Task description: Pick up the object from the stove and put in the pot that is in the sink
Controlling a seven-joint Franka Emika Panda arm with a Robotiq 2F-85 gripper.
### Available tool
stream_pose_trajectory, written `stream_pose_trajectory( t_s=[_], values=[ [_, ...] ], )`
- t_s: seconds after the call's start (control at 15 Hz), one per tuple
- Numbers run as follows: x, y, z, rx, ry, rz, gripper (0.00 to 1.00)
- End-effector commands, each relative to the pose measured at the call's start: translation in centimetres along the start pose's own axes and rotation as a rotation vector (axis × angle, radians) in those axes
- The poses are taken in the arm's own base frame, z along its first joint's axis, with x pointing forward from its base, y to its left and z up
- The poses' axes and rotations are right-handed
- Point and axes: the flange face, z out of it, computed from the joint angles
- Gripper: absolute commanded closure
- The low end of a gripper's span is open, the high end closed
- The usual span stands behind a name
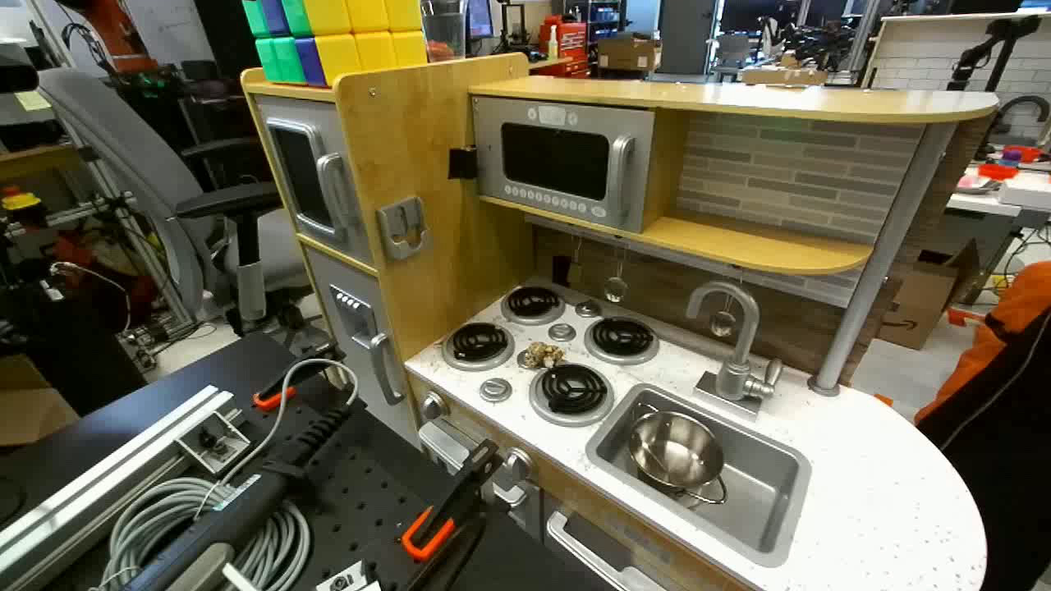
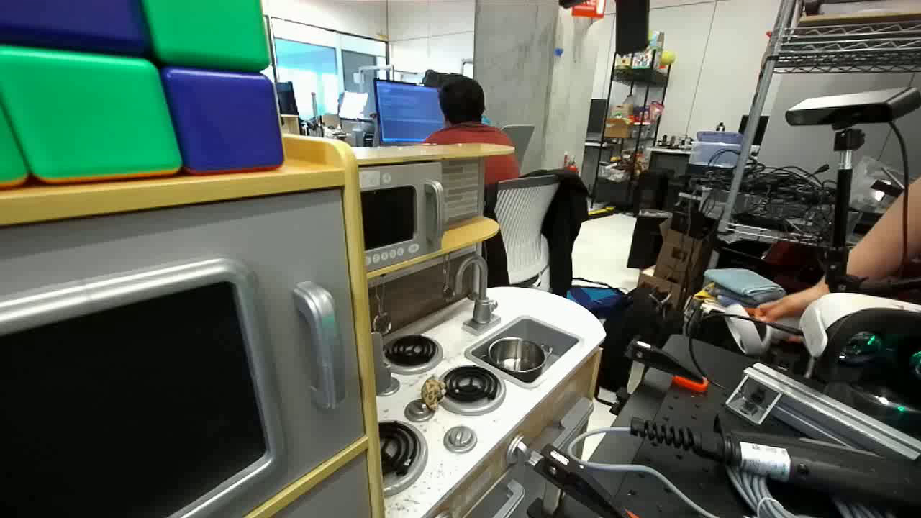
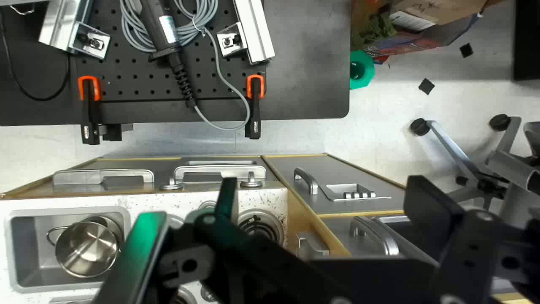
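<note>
I judge this step as approach: my pincer [image 3: 325, 207] spread, mottled object [image 1: 543, 355] on the stove [image 1: 575, 394]—in an exterior view, pot [image 1: 677, 451] in sink [image 1: 759, 497] at its 4 o'clock. Next: align, descend, grip.

In an exterior view, coloured blocks [image 1: 337, 39] are stacked atop a cabinet [image 1: 402, 156]; a grey chair [image 1: 144, 180] is seen at left, a cardboard box [image 1: 626, 54] far back.

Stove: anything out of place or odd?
Yes: a lumpy brownish object lies between burners rather than on one, overlapping a round knob in both exterior views. Odd spot for it; can't tell what it is.
</note>
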Motion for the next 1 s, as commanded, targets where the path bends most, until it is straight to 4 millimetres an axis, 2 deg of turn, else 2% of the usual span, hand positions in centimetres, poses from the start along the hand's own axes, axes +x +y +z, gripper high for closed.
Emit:
stream_pose_trajectory(
  t_s=[0.0, 0.67, 0.8, 0.87, 0.93],
  values=[
    [0.0, 0.0, -0.1, 0.0, 0.0, 0.0, 0.0],
    [0.0, 0.0, -0.1, 0.0, 0.0, 0.0, 0.0],
    [-0.1, -0.7, -1.0, 0.044, 0.103, 0.036, 0.0],
    [0.5, -0.6, -1.0, 0.071, 0.152, 0.058, 0.0],
    [1.7, -0.5, 0.3, 0.089, 0.186, 0.108, 0.0]
  ],
)
